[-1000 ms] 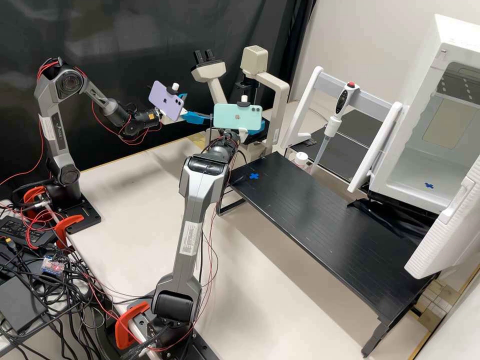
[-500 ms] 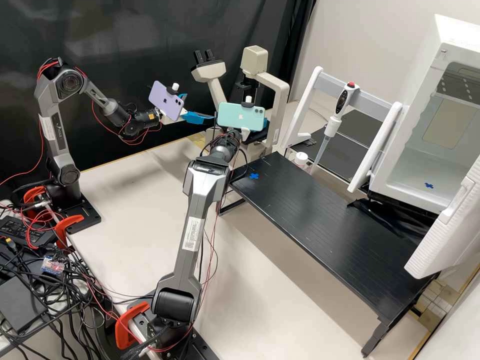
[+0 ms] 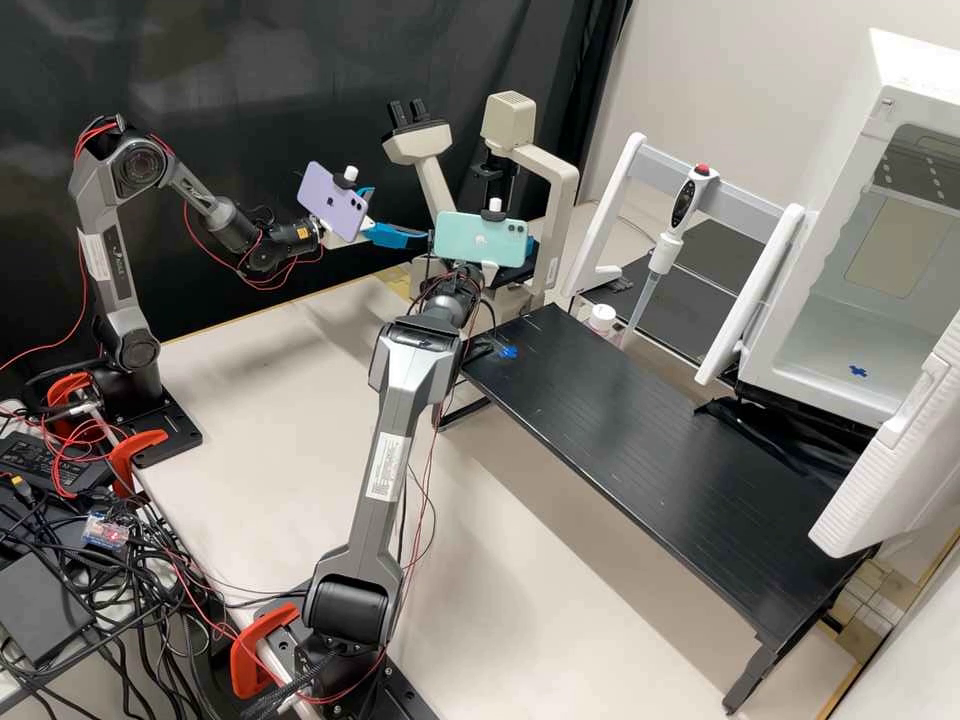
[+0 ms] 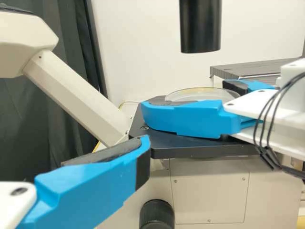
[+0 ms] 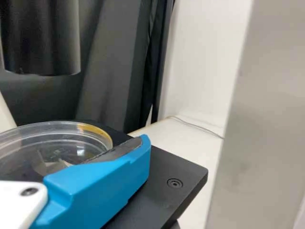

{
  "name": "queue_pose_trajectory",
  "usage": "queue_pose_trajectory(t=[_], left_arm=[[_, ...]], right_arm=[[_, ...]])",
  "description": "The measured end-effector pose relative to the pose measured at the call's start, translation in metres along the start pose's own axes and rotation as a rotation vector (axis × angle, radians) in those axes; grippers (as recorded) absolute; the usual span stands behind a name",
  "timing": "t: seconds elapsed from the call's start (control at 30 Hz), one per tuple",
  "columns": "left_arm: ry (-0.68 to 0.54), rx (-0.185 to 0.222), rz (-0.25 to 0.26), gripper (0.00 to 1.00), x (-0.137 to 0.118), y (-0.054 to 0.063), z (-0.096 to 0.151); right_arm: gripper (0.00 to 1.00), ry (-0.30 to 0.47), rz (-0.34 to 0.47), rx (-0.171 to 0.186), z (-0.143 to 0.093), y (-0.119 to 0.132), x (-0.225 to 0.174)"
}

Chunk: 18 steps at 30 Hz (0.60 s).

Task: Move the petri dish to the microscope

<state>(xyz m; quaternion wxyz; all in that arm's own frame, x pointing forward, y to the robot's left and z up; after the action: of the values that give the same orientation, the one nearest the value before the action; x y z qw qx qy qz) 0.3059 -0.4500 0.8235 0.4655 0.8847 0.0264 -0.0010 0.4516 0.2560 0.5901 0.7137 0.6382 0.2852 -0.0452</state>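
The petri dish (image 5: 57, 149) is clasped between the right gripper's (image 4: 185, 95) fingers, at the black stage (image 5: 164, 191) of the microscope (image 3: 562, 195). The left gripper's (image 3: 400, 212) fingers are spread apart. The carry seems nearly done; settling, release and withdrawal are left.

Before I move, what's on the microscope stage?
The dish, between the fingers of the right gripper, is on or just over the stage. One finger covers part of the dish; contact underneath is hidden.

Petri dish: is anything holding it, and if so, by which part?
The petri dish appears held by its side wall, in the right gripper.
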Motion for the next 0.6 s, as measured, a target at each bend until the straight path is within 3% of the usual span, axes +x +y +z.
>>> queue_pose_trajectory(t=[0.33, 0.47, 0.6], left_arm=[[0.000, 0.000, 0.000, 1.00, 0.000, 0.000, 0.000], [0.000, 0.000, 0.000, 1.00, 0.000, 0.000, 0.000], [0.000, 0.000, 0.000, 1.00, 0.000, 0.000, 0.000]], right_arm=[[1.00, 0.039, -0.066, 0.026, 0.001, 0.000, -0.038], [1.00, 0.066, -0.060, 0.006, 0.001, 0.000, -0.071], [1.00, 0.118, 0.006, -0.038, -0.002, 0.006, -0.114]])
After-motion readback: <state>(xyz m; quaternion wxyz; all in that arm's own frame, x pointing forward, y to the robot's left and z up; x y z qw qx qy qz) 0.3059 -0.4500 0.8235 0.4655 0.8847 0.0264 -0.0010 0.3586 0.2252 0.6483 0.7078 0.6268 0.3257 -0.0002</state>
